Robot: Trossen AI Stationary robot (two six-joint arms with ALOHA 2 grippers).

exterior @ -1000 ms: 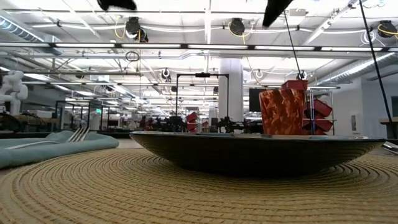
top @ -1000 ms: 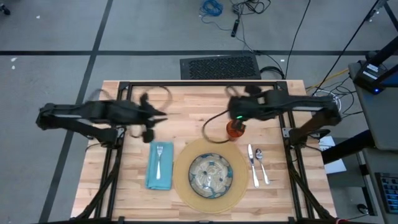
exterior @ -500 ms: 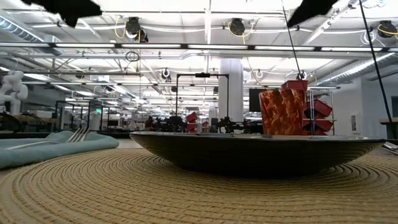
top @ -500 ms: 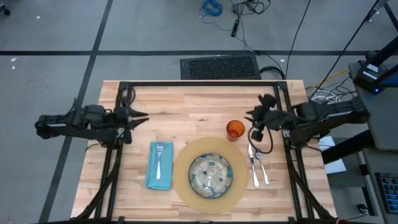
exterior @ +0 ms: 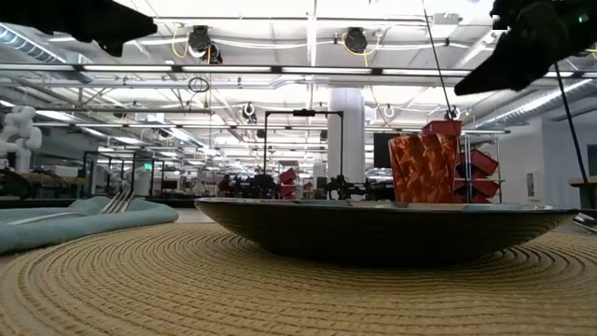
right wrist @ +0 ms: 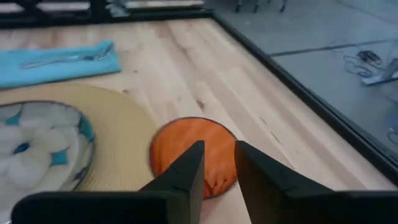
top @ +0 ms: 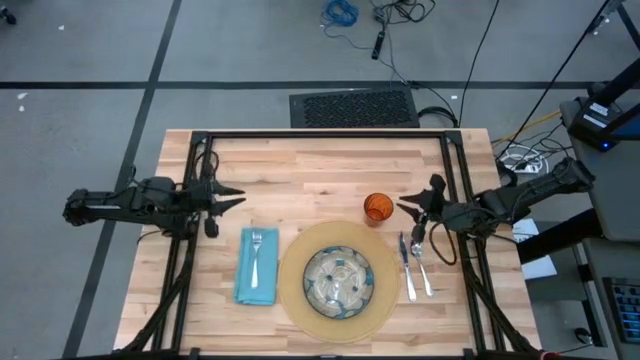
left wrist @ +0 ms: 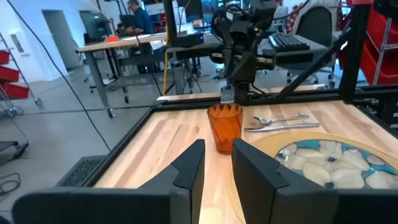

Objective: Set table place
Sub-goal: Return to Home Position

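Behind the bowl [exterior: 382, 229], the cup [exterior: 424, 168] shows only its upper part; left claw [top: 232, 196] and right claw [top: 404, 208] hover slightly parted, empty.

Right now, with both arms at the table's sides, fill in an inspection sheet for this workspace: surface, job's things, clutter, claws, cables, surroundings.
Surface: light wooden table, black frame rails.
Job's things: bowl centred on the round mat; fork on the teal napkin left of the mat; knife and spoon right of it; orange cup upright beside the mat's far right edge.
Clutter: nothing seen.
Claws: left claw over the table's left side; right claw near the cup; both slightly open, empty.
Cables: one loop by the spoon; more on the floor.
Surroundings: grey floor, dark grille; a person far off.
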